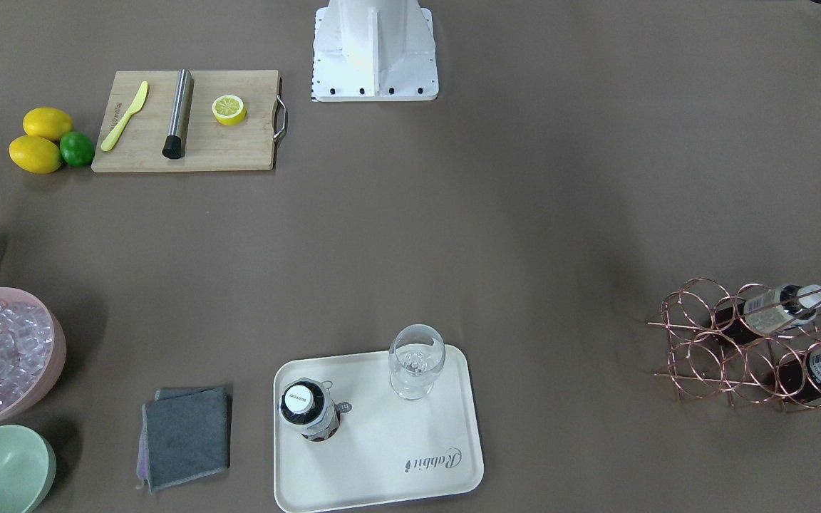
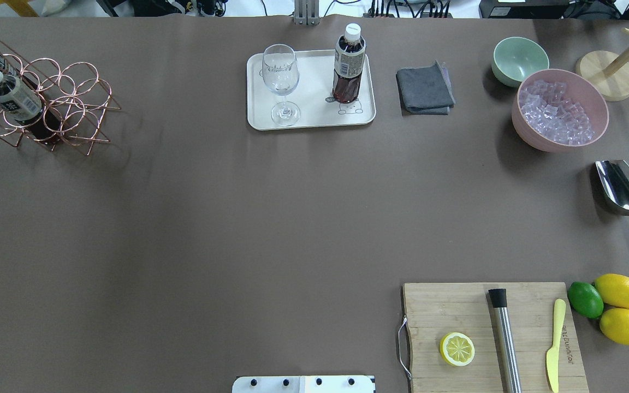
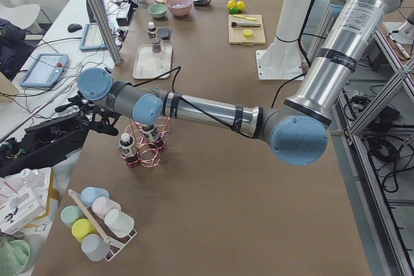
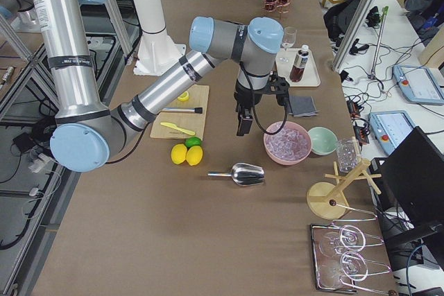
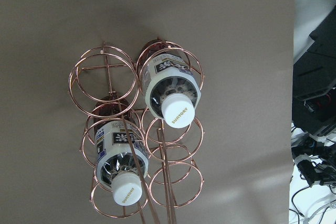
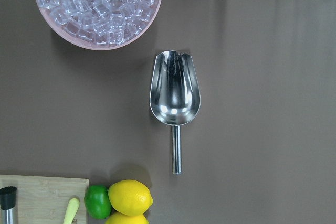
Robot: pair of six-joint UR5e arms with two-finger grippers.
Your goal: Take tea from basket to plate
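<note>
One tea bottle (image 1: 308, 410) stands upright on the plate (image 1: 382, 459), next to a clear glass (image 1: 416, 360). Two more tea bottles (image 5: 170, 90) (image 5: 122, 158) sit in the copper wire basket (image 5: 106, 68) at the table's end on my left. The other rings of the basket (image 2: 77, 64) are empty. My left gripper (image 3: 102, 119) hangs above the basket and shows only in the exterior left view, and it is open. My right gripper (image 4: 243, 124) hovers above the scoop and fruit, seen only in the exterior right view; it is open too.
A wooden cutting board (image 2: 456, 305) holds a half lemon, a steel muddler and a yellow knife. Two lemons and a lime (image 2: 585, 299) lie beside it. A metal scoop (image 6: 175, 90), a pink ice bowl (image 2: 560, 109), a green bowl (image 2: 519, 60) and a grey cloth (image 2: 423, 90) fill my right side.
</note>
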